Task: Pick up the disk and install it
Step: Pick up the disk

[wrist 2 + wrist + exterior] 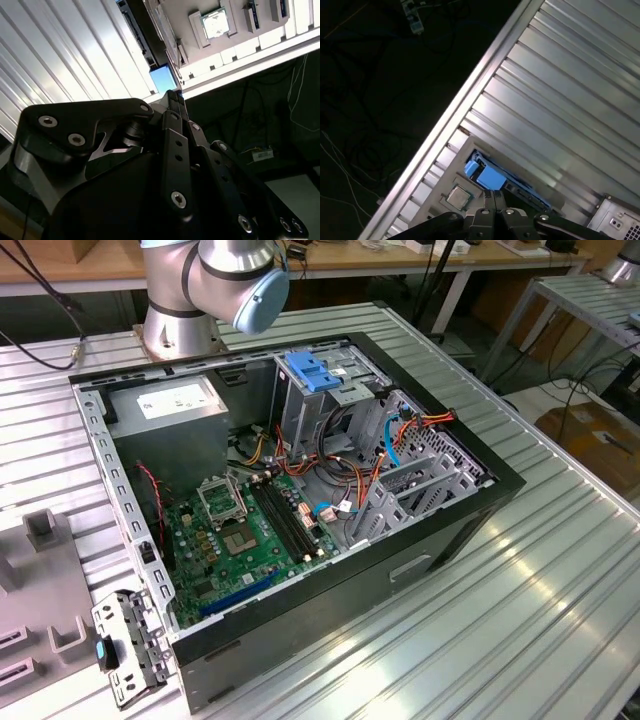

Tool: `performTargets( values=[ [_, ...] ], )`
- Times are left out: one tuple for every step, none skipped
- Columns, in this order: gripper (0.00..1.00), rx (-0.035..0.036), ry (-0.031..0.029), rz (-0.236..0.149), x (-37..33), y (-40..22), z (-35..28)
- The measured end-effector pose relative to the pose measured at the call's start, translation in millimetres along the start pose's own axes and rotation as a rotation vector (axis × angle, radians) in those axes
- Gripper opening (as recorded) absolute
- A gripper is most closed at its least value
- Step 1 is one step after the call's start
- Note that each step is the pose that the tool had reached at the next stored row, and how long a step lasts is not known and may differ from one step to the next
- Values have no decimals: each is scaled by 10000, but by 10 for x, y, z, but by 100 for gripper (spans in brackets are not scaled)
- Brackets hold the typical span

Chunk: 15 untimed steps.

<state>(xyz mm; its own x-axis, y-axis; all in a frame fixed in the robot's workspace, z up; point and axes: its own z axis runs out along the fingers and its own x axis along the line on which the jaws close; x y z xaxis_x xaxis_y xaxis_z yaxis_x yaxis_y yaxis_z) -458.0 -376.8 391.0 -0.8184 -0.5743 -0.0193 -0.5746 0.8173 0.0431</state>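
Ribbed aluminium runs across the bench [520, 620], where an open computer case [330, 585] lies on its side with a light-blue bracket [318, 375] in its drive bay. The base of the arm [215, 280] stands behind it. In both wrist views we see the gripper [493, 194] [173, 94] with its fingers pressed together and nothing between them. It points down at the disk [487, 176] [162, 79]. The disk sits in a pale grey tray [452, 170] close to the bench's edge, with a processor chip [457, 196] [216, 24] near it in the same tray. We see the disk's blue plastic end and a dark, narrow length behind it, so we take it to be standing on edge, though we cannot be sure. We cannot tell whether the fingertips touch the blue part or hang just above it. We judge the pick-up has not yet been made. To do it well, the fingers would have to spread wider than the disk's thin side. They should line up square to its flat faces and close on the metal body, not on the plastic rail. A straight lift would keep it from catching on the tray.
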Motion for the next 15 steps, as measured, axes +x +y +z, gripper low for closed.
performTargets(
  values=[
    [11, -1, 19, -279, 0, 0, 0],
    [11, -9, 36, -682, 0, 0, 1],
    [11, -17, 55, -1103, -2, -1, 1],
    [11, -23, 68, -1400, -8, -5, 2],
    [11, -27, 78, -1635, -14, -8, 8],
    [11, -28, 78, -1684, -27, -3, 17],
    [11, -29, 82, -1743, -42, 7, 26],
    [11, -30, 84, -1798, -47, 13, 31],
    [11, -32, 86, -1899, -49, 16, 38],
    [11, -36, 96, -2110, -49, 15, 46],
    [11, -41, 108, -2366, -50, 15, 54],
    [11, -51, 130, -2883, -49, 15, 74],
    [11, -63, 156, -3477, -49, 13, 97],
    [11, -71, 173, -3908, -48, 13, 117],
    [11, -76, 186, -4172, -53, 21, 144]
  ],
)
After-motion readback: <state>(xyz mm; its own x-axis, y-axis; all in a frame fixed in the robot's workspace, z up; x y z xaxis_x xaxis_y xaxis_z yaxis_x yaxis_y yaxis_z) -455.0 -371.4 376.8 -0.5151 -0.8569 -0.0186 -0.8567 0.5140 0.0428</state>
